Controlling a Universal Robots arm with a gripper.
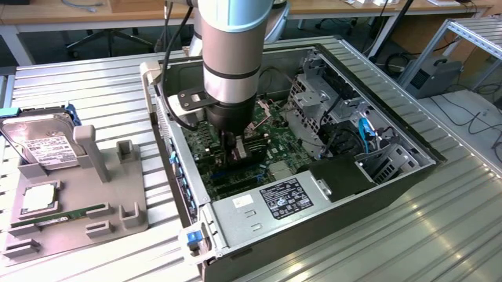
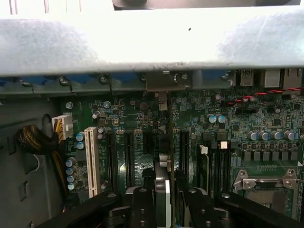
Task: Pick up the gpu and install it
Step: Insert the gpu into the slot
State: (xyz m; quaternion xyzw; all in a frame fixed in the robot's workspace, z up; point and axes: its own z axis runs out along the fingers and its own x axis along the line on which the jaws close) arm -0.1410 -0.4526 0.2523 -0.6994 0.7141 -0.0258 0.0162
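At far left of the exterior view we see the drive (image 1: pixel 43 147) and memory stick (image 1: pixel 59 216) on the tray (image 1: pixel 117 205). At centre, inside the case (image 1: pixel 392 176), our gripper (image 1: pixel 235 154) pinches the gpu (image 2: pixel 162 183) edge-on, upright, long axis along the slots (image 2: pixel 128 152), just above the motherboard (image 2: pixel 266 118); cables (image 1: pixel 365 132) lie right
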